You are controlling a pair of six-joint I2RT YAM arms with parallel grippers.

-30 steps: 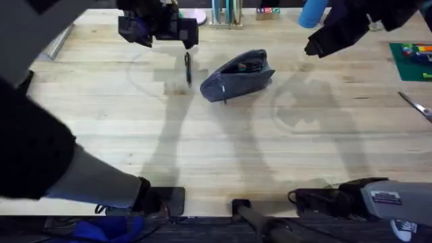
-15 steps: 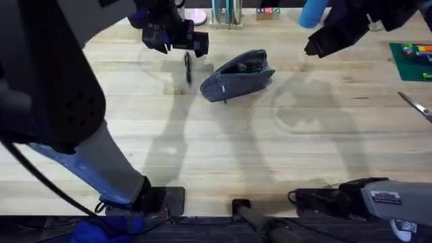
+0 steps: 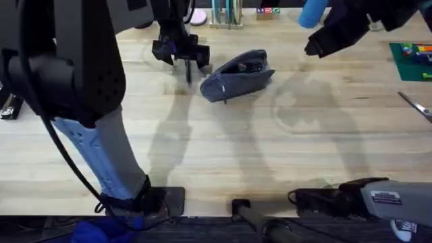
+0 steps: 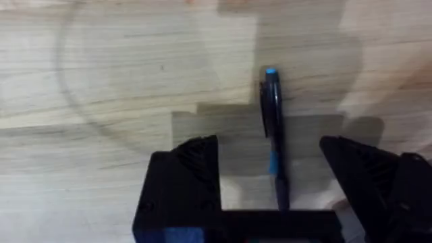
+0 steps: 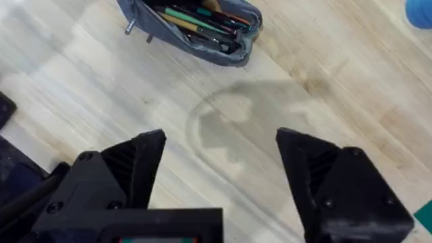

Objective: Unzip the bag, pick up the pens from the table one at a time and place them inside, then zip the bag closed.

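Upper centre of the overhead frame, released left gripper (image 4: 270,185) straddles thin black stick pen (image 4: 273,128) on pale wooden bench (image 4: 101,101); advise descending squarely, closing mid-barrel.

pen's lower end (image 4: 281,196) hidden behind the left gripper's base, scissors (image 3: 416,106) cut by the frame edge

left gripper (image 3: 187,57) over pen (image 3: 187,69), seemingly open
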